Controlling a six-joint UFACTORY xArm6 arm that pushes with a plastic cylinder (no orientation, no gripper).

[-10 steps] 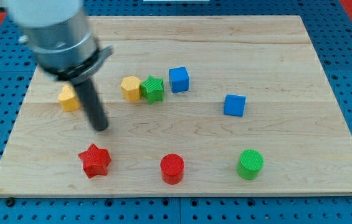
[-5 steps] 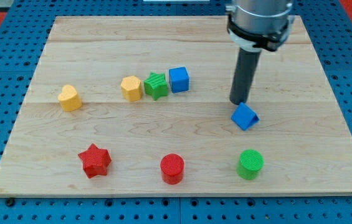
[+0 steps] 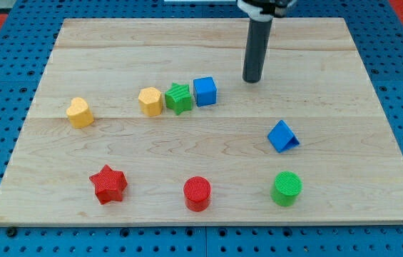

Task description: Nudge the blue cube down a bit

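A blue plastic cube [image 3: 205, 91] sits square and upright at centre frame on the pale wooden tabletop [image 3: 115, 43], touching a green star-shaped block [image 3: 179, 98] on its left. My tip [image 3: 252, 80] rests apart, just to the cube's upper right; the rod carries no gripper.

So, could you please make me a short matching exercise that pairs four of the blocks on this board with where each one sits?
Blocks:
1. blue cube
2. red star
3. green cylinder
4. yellow heart

Places:
A. lower right of the view
B. far left of the view
C. touching the green star, left of my tip
D. lower left of the view

Pairs: 1-C, 2-D, 3-A, 4-B
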